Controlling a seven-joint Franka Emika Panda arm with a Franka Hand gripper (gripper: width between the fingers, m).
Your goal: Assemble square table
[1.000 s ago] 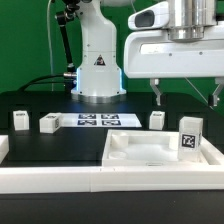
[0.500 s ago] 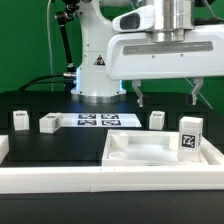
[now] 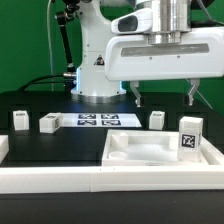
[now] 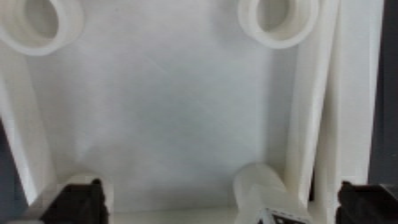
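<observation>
Spreading across the whole scene, the black table surface (image 3: 40,105) carries everything else, with a long white rail (image 3: 60,180) bordering its near edge. Behind it rises the white Panda arm (image 3: 98,55), whose wrist reaches forward and fills the upper part of the exterior view's right.

The square tabletop (image 3: 150,152), a white slab with a raised rim, lies flat on the black surface on the exterior view's right, just behind the rail. In the wrist view its pale inner face fills almost the whole picture, with two round sockets (image 4: 281,20) showing along one edge.

The gripper (image 3: 165,95) hangs above the tabletop, clear of it, its two dark fingers (image 3: 137,97) spread wide with nothing between them.

The marker board (image 3: 95,121) lies flat near the arm's base, between the loose legs.

A tagged table leg (image 3: 191,137) stands upright at the tabletop's edge on the exterior view's right, its black-white tag facing the camera. Whether it stands inside the rim or on it cannot be told.

Three smaller legs sit on the black surface: one (image 3: 157,119) just behind the tabletop, and two (image 3: 49,123) (image 3: 19,120) near each other at the exterior view's left.
</observation>
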